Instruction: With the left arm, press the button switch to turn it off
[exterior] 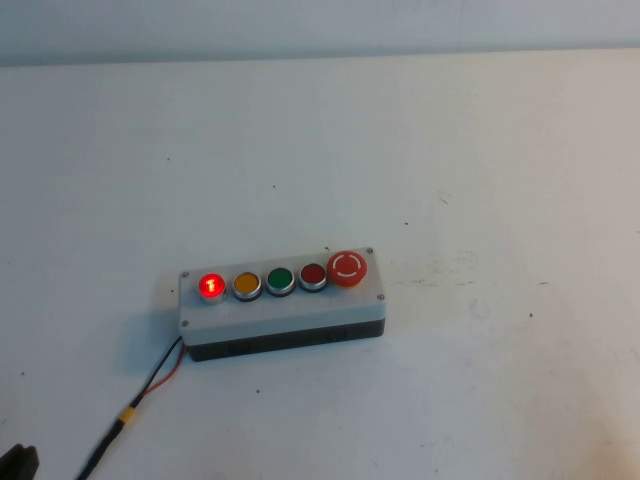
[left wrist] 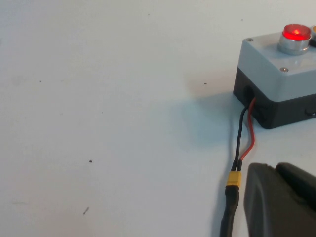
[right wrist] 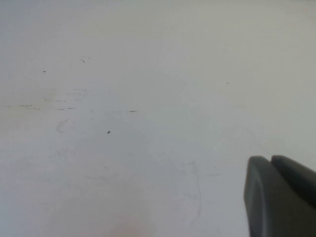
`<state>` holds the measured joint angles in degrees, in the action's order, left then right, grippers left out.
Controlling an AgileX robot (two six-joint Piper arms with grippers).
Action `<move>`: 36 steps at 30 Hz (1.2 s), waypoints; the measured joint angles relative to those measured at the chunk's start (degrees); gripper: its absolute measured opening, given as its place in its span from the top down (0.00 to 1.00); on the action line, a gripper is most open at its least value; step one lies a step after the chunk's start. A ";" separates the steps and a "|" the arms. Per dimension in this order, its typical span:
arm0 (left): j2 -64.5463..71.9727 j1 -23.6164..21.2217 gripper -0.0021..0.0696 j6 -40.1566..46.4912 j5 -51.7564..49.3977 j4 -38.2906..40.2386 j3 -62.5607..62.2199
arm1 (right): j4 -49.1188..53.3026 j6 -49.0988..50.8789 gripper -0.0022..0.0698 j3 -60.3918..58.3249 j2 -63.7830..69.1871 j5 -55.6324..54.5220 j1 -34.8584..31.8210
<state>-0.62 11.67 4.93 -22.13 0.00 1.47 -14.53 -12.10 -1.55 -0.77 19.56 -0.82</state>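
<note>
Glowing button switch (exterior: pixel 211 286) (high view); wrist views show left tool (left wrist: pixel 281 200), right tool (right wrist: pixel 279 195).

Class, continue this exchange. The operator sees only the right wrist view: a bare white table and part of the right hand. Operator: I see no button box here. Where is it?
Observer: The grey button box sits central in the high view, with five buttons in a row.
Operator: Is the button switch on?
Observer: Yes. The button switch glows red at the box's left end, beside the yellow button.
Operator: My right hand hovers over bare table. Where is the left hand?
Observer: The left hand is low at the front left, short of the box, beside its red and black wires.
</note>
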 joint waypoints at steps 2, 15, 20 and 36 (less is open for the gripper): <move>0.00 0.00 0.97 0.00 0.00 0.00 0.00 | 0.00 0.00 0.99 0.00 0.00 0.00 0.00; 0.00 0.00 0.97 -0.16 0.18 0.00 0.00 | 0.00 0.00 0.99 0.00 0.00 0.00 0.00; 0.00 0.00 0.97 -0.26 1.43 0.85 0.00 | 0.00 0.00 0.99 0.00 0.00 0.00 0.00; 0.00 0.00 0.97 -9.03 15.11 30.44 0.00 | 0.00 0.00 0.99 0.00 0.00 0.00 0.00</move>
<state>-0.62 11.67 -4.10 -7.02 30.44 1.47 -14.53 -12.10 -1.55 -0.77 19.56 -0.82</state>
